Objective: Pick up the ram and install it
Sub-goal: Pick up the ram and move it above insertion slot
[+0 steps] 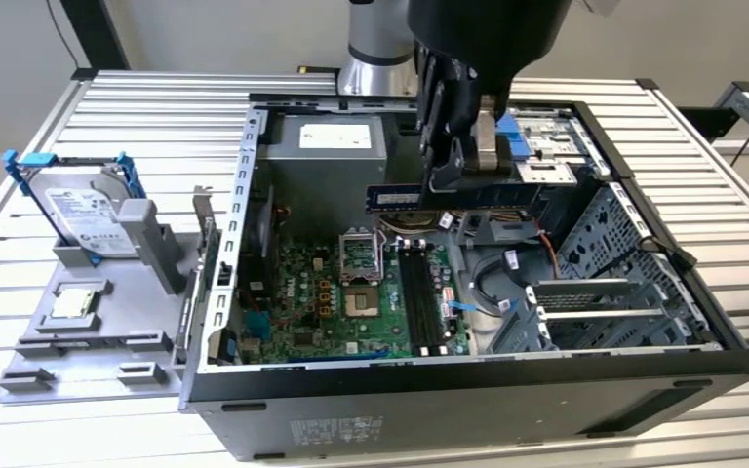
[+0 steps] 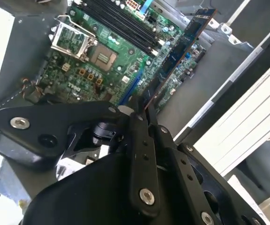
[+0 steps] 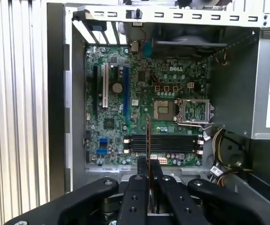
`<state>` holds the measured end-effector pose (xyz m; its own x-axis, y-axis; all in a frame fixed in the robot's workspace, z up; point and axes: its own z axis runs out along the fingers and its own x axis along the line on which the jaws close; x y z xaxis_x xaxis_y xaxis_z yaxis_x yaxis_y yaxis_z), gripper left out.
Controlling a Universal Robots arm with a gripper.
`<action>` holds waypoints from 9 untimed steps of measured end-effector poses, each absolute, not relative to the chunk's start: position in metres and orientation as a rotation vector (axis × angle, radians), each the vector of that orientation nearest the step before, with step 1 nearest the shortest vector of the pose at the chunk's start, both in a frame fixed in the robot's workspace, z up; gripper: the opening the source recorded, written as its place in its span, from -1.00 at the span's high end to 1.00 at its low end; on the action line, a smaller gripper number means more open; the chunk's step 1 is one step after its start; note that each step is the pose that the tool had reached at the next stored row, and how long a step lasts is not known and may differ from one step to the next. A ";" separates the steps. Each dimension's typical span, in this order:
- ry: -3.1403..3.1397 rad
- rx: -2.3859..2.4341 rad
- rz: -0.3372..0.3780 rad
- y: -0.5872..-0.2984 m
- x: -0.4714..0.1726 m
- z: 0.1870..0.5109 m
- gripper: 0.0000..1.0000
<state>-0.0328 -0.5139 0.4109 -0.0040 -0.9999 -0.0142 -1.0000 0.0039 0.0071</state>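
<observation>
Gripper clamping ram, clear above slots

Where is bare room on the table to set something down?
Bare table slats lie beyond the grey fixture and beside the case on the exterior view's right. Crowded: the fixture, and inside the case under the gripper holding the ram.

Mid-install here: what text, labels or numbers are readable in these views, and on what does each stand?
Nothing I can quote.
Ram, pale label: too small.
Power supply, white sticker: blurred.
Hard drive, label: blurred.
Motherboard, white lettering: a brand mark, left unquoted; other print too small.
Case, outer sticker: too small.
</observation>
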 end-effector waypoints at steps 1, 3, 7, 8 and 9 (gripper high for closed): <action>2.222 -2.213 0.024 -0.511 -0.033 0.410 1.00; 2.223 -2.212 0.024 -0.506 -0.033 0.410 1.00; 2.225 -2.211 0.024 -0.496 -0.033 0.409 1.00; 2.225 -2.210 0.024 -0.494 -0.033 0.409 1.00; 2.227 -2.209 0.024 -0.492 -0.033 0.408 1.00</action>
